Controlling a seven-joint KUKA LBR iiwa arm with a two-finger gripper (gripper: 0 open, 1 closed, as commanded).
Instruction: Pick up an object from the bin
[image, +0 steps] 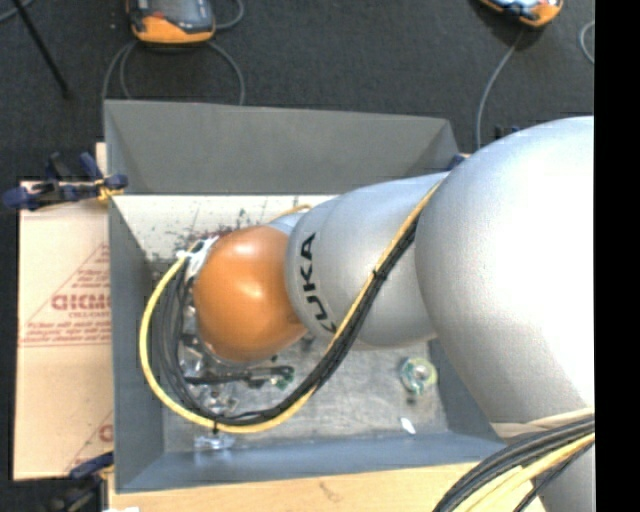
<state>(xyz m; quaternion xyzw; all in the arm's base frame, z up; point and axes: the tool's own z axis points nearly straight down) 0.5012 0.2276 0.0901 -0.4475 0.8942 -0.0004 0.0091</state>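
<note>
1. The silver arm (400, 270) reaches in from the right and covers most of the grey bin (135, 330), stretching across it towards the left wall.
2. The orange cover (245, 295) at the wrist sits over the left half of the bin floor, and a yellow cable (150, 330) loops round it on the left and below.
3. The gripper (222, 385) points down under that cover, low over the left front part of the floor. Only dark metal parts show there, so how wide it stands and whether it has hold of anything is not visible.
4. What lies directly under the gripper is hidden by the wrist, and no thing can be named as the one it is over.
5. A dark green bit (285, 378) shows just beside the gripper on its right, too small to identify.
6. Well apart, on the bare floor at the right front, lies a small round greenish thing (417, 375). A small white scrap (407, 425) lies near it, closer to the front wall.
</note>
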